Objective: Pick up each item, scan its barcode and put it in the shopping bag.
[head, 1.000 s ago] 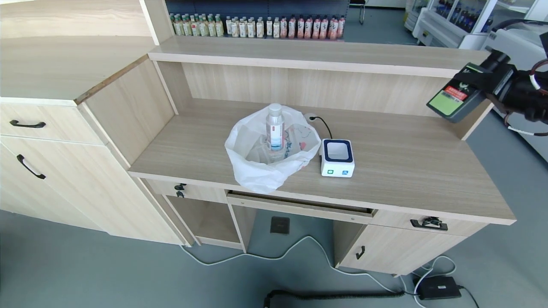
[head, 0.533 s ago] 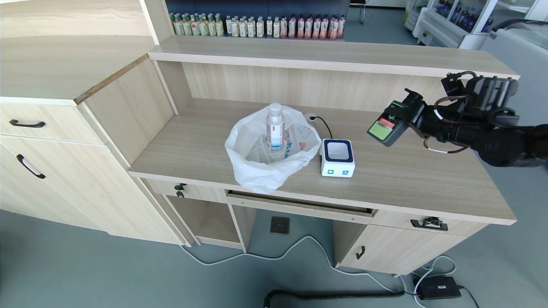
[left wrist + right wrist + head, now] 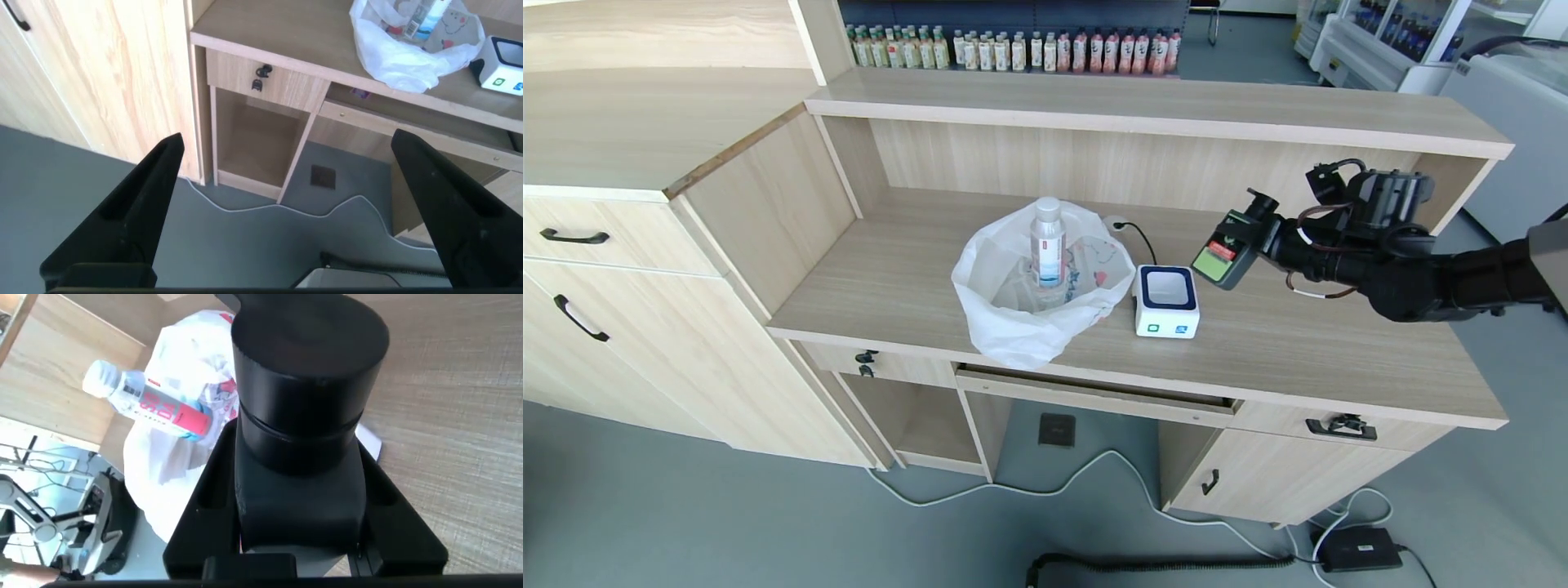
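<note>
1. Right gripper (image 3: 1245, 238) is clamped tight on a dark container (image 3: 1223, 255), with a finger pressed to each side of its black, round-capped body. The grip leaves the fingers partly open, held apart by the container.
2. That container hangs in the air above the wooden counter (image 3: 1307, 343), tilted, its green-and-red label turned towards the scanner side.
3. Just beside it and lower down sits the white scanner (image 3: 1166, 300), flat on the counter with its dark window facing up. Container and scanner are near each other but not touching.
4. On the far side of the scanner from the arm, the white shopping bag (image 3: 1013, 331) stands open-mouthed on the counter, its edge right up against the scanner.
5. Inside the bag a clear water bottle (image 3: 1047, 243) stands upright, white cap on top and a red band on its label. The right wrist view looks past the held container onto this same bottle and bag.
6. Over to the left gripper (image 3: 286, 212): fingers spread wide, nothing between them. It is held up high, back from the counter, well apart from bag, scanner and container.
</note>
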`<state>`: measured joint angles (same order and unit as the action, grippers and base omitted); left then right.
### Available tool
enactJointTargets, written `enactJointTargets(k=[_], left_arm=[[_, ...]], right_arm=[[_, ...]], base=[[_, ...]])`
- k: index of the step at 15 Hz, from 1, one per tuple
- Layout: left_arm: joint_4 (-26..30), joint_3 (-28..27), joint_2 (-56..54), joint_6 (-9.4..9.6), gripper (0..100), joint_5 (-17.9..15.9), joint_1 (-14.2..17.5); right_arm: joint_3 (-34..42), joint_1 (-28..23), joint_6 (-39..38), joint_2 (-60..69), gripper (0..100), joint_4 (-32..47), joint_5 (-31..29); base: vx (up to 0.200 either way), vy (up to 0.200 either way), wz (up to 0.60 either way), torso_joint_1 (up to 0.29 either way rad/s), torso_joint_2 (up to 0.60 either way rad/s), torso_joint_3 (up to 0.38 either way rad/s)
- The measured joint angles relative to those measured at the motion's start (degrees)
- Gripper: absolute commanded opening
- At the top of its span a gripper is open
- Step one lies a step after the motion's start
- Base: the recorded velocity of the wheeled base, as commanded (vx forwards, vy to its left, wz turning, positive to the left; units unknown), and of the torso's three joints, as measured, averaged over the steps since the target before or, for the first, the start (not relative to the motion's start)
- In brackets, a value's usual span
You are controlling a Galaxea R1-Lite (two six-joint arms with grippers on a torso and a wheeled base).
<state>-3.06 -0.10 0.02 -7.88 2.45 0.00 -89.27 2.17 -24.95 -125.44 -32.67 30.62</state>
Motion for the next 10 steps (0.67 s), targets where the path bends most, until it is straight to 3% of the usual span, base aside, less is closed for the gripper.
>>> enactJointTargets(k=[10], left_arm=[[0.0,0.0,0.0,0.00,100,0.0,0.0]], right_arm=[[-5.5,3.5,0.0,-5.8,0,0.1,0.2]], base=[[0.000,0.000,0.00,0.000,0.00,0.000]])
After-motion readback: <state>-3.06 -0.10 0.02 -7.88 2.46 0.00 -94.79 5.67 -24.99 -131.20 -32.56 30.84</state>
